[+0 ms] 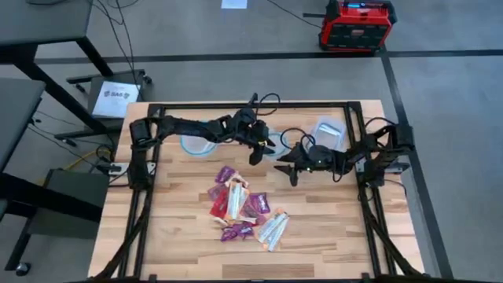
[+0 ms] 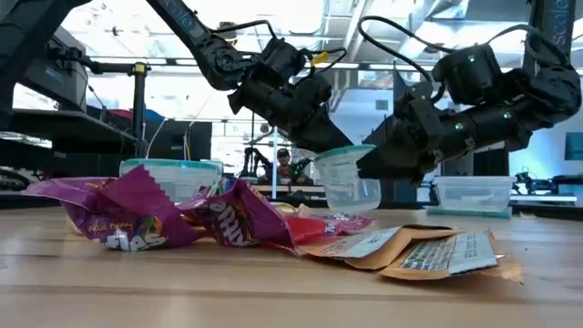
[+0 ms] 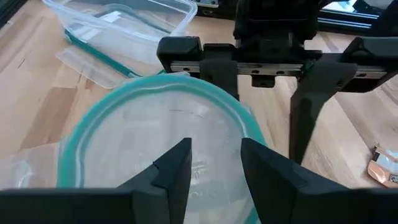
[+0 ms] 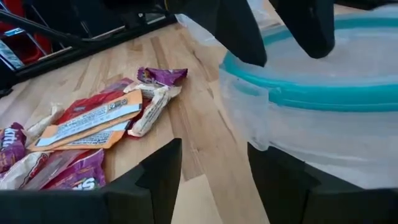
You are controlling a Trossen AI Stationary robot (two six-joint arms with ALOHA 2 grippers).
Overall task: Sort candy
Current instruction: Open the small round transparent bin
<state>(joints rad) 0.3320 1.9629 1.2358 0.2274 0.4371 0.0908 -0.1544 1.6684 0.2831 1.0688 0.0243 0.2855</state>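
Note:
A small round clear container with a teal-rimmed lid (image 2: 346, 178) sits between my two grippers, near the table's middle. My left gripper (image 3: 216, 165) reaches over it from the far left, fingers a little apart above the lid (image 3: 155, 130). My right gripper (image 4: 214, 171) comes in level from the right, open, with the container's side wall (image 4: 249, 118) in front of its gap. The candy (image 1: 240, 208), a heap of red, purple, orange-white and silvery wrappers, lies on the wood nearer the front edge, also visible in the low view (image 2: 228, 219). My left gripper slants down over the lid's rim (image 4: 273, 71), one finger (image 4: 242, 31) outside the rim and one (image 4: 314, 28) over the lid. I cannot tell whether they touch it. My right gripper has its fingers beside the container's wall; I cannot tell whether they touch it.
A larger round teal-rimmed container (image 1: 196, 145) stands under my left arm. A rectangular clear container (image 1: 330, 130) stands at the far right. The dark frame rails (image 1: 236, 106) run along the table's edges. Bare wood lies at the near left and near right.

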